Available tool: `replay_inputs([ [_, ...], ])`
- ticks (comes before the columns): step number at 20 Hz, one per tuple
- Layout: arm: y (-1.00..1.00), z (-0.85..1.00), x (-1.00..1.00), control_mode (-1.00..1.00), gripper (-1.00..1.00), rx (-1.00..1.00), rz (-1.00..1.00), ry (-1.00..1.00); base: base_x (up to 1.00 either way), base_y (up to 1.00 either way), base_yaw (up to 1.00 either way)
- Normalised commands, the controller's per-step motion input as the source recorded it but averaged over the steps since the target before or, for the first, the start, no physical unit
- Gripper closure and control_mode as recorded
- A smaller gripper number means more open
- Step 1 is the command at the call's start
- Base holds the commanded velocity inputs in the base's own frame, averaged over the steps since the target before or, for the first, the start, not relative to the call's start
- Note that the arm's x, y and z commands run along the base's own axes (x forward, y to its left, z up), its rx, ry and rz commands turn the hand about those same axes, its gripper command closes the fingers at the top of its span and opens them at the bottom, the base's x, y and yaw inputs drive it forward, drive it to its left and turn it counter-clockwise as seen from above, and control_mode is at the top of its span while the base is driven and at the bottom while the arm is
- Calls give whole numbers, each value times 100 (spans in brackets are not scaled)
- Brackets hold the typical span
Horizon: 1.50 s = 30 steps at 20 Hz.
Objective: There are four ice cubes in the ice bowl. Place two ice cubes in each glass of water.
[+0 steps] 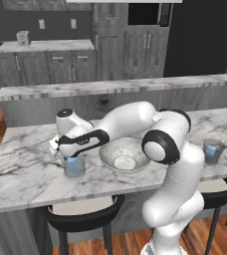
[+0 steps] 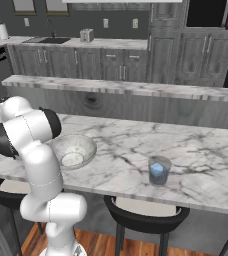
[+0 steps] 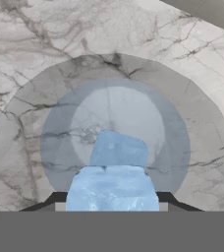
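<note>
My gripper [image 1: 67, 157] hangs straight over the left glass of water [image 1: 76, 167], just above its rim. In the hand view the gripper [image 3: 111, 199] is shut on a pale blue ice cube [image 3: 111, 187] held above the glass [image 3: 15, 147]. Another ice cube [image 3: 119, 147] lies inside that glass, below the held one. The metal ice bowl [image 1: 105, 158] stands right of this glass, and its rim [image 3: 207, 11] shows in the hand view. The bowl [image 2: 86, 145] is partly hidden by my arm in the right base view. The second glass [image 1: 213, 151] [image 2: 159, 171] stands far right with an ice cube [image 2: 157, 169] in it.
Everything stands on a marble counter [image 1: 21, 174] with a raised ledge [image 1: 110, 87] behind it. Black stools [image 1: 80, 216] [image 2: 146, 212] sit under the front edge. My arm's elbow [image 1: 160, 145] rises just right of the bowl.
</note>
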Motion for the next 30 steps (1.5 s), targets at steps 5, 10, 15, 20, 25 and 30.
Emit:
replay_inputs([
  [5,0,0,0,-100,-100,0,-1,-2,0,0,0],
  [10,0,4,0,-100,-100,0,-1,-1,0,0,0],
  [15,0,23,-5,-100,-100,1,-1,-1,0,0,0],
  [20,-1,10,-7,-100,-100,1,-1,0,0,0,0],
  [25,0,0,0,-100,100,0,-3,0,0,0,0],
  [30,-2,0,-8,-100,100,0,-1,-2,0,0,0],
])
